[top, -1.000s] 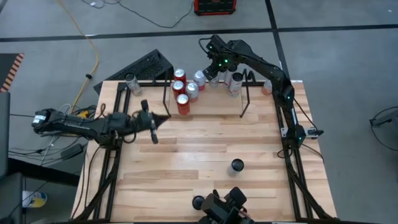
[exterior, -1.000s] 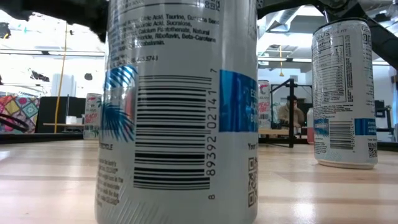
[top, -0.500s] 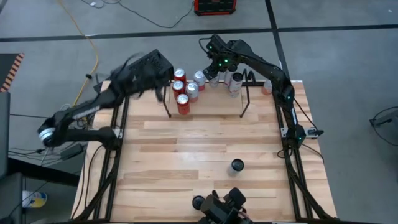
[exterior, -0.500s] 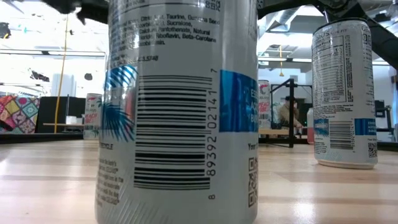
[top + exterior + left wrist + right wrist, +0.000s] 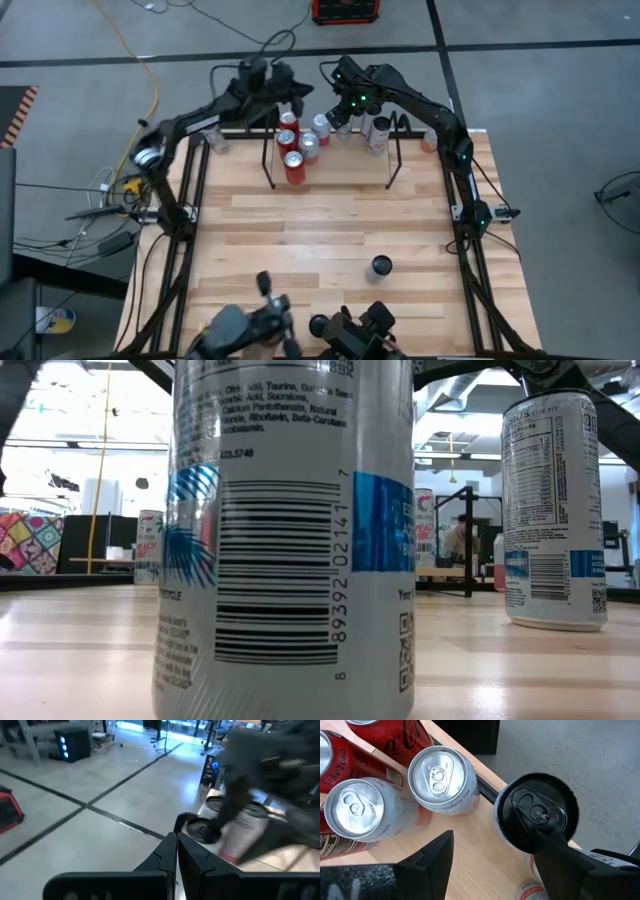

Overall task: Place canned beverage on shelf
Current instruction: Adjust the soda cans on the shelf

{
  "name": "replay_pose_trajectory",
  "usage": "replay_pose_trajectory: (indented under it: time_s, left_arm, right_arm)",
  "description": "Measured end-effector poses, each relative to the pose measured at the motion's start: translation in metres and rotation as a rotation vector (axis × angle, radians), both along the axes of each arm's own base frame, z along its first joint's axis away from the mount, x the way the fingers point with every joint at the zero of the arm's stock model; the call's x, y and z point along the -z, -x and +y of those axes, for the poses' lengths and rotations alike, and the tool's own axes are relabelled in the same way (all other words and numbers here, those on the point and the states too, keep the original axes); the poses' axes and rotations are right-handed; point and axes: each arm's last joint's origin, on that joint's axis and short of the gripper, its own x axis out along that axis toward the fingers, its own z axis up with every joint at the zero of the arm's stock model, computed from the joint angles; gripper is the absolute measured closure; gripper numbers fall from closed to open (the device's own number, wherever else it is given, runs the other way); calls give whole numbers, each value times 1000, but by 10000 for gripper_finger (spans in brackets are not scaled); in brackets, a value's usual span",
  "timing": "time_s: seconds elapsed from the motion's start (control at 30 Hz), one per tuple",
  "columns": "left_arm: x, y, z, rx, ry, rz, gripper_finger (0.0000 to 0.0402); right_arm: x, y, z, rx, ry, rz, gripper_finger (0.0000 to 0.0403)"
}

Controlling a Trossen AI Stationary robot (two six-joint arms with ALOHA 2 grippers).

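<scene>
Wooden slats make up the table, set on grey concrete floor. At twelve o'clock stands the shelf, with three red cans clustered at its eleven o'clock end. One dark-topped can stands alone toward five o'clock. The right gripper, jaws apart, hovers over a black-lidded can beside silver-topped ones. The left gripper, jaws together, hangs beyond the table's far edge.

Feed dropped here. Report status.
Left hand shut, empty, high at far edge. Right hand open over black-top can. Shelf: red cans crowd its left end. Both hands close together.
</scene>
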Motion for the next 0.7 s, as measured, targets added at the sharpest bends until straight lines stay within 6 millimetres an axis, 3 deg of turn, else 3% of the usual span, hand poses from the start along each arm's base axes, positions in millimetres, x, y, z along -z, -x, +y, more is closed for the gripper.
replay_pose_trajectory:
  time_s: [0.23,0.7]
  left_arm:
    - [24,-34,32,27,41,-20,402]
    - [40,-78,59,93,-154,166,402]
  right_arm:
    - [0,0,0,-2,1,0,138]
    - [0,-4,5,-16,2,-3,138]
